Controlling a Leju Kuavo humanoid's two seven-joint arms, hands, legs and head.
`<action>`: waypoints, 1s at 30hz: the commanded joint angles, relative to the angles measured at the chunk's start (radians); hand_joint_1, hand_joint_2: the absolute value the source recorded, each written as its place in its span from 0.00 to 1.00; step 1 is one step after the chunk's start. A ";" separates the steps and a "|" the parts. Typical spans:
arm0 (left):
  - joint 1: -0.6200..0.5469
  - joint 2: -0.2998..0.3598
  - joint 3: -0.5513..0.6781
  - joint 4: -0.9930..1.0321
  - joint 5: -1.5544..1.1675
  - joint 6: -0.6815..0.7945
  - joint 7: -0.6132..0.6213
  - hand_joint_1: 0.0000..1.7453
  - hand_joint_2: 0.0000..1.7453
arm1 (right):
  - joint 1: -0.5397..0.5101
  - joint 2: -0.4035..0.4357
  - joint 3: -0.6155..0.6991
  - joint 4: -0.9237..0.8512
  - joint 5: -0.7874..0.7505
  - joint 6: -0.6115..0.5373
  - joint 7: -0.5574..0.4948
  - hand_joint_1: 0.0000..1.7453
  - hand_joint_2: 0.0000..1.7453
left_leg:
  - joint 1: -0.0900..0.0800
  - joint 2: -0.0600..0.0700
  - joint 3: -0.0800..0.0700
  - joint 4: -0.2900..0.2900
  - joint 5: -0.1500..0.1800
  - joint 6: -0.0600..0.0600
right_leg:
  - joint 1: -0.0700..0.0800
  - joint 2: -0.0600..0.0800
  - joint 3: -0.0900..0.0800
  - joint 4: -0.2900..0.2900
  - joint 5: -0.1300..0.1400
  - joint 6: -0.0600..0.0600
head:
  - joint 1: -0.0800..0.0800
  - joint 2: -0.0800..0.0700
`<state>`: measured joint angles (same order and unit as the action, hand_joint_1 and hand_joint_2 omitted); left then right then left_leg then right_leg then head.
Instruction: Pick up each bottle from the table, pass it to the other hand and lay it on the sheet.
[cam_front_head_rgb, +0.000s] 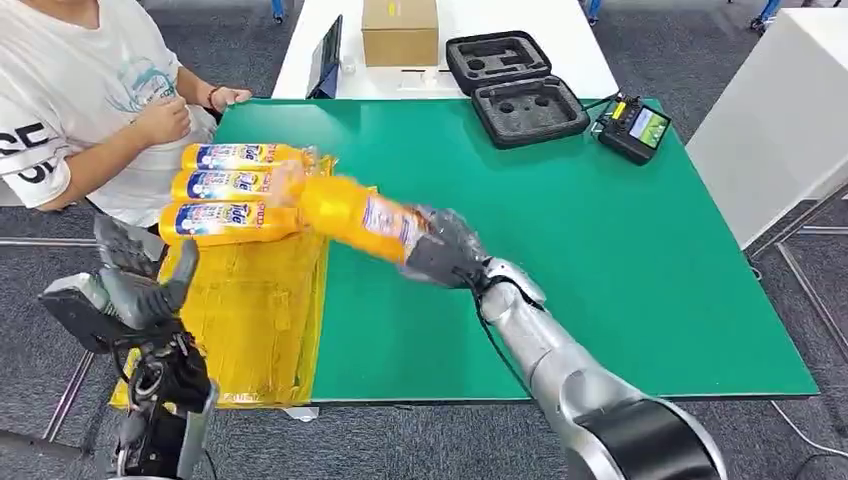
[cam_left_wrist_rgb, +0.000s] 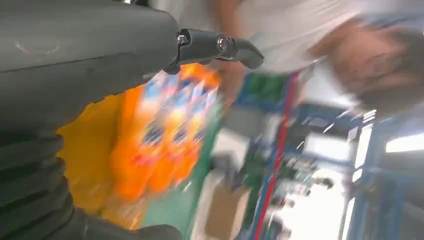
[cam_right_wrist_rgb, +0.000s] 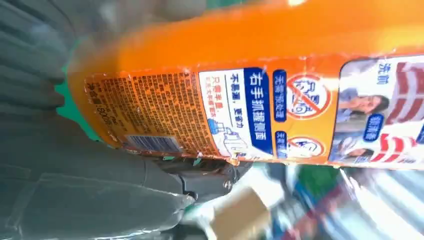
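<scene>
Green bench (cam_front_head_rgb: 560, 250): right hand (cam_front_head_rgb: 445, 250) gripped an orange labelled bottle (cam_front_head_rgb: 355, 215) right of yellow sheet (cam_front_head_rgb: 260, 310); left hand (cam_front_head_rgb: 135, 280) held nothing, fingers apart.

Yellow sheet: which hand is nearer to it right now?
Left. The left hand hangs open over the yellow sheet's near left edge. The right hand grips an orange bottle above the green table, off the sheet's right side.

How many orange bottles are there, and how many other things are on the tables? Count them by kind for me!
Orange bottles: 4, three lying on the yellow sheet at, one held in the right hand at
Black foam cases: 1
Cardboard boxes: 1
Tablets: 1
Handheld controllers with a screen: 1
Total: 8
</scene>
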<state>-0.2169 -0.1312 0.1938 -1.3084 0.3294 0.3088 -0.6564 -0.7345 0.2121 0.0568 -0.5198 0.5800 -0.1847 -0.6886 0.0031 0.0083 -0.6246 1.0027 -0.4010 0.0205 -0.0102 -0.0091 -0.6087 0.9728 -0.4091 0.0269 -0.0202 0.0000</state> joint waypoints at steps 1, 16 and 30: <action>0.060 0.044 0.043 0.157 0.206 -0.203 0.093 0.00 1.00 | 0.276 -0.031 0.118 -0.562 -0.338 -0.211 -0.010 1.00 1.00 | 0.000 0.001 0.008 -0.003 -0.003 -0.001 | 0.000 0.002 0.008 -0.004 -0.002 -0.001 | 0.000 0.000; 0.093 0.033 -0.104 0.006 0.185 -0.350 0.163 0.00 1.00 | 0.217 -0.025 0.139 -0.247 -0.389 -0.124 0.003 1.00 1.00 | 0.000 -0.001 0.002 -0.001 -0.002 0.000 | 0.000 0.001 0.002 -0.001 -0.002 0.000 | 0.000 0.000; 0.053 0.035 -0.322 -0.044 0.115 -0.373 0.184 0.00 1.00 | 0.187 0.070 0.248 0.024 -0.304 -0.004 0.043 1.00 1.00 | 0.001 -0.001 0.001 0.000 -0.003 -0.001 | 0.001 0.000 0.001 0.000 -0.002 -0.001 | 0.000 0.000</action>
<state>-0.1277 -0.1091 0.0254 -1.3379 0.4532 -0.0617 -0.4803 -0.4727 0.2334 0.2353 -0.7635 0.2712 -0.2075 -0.6562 0.0028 0.0077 -0.6283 1.0026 -0.4017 0.0209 -0.0104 -0.0092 -0.6123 0.9726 -0.4090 0.0274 -0.0202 0.0000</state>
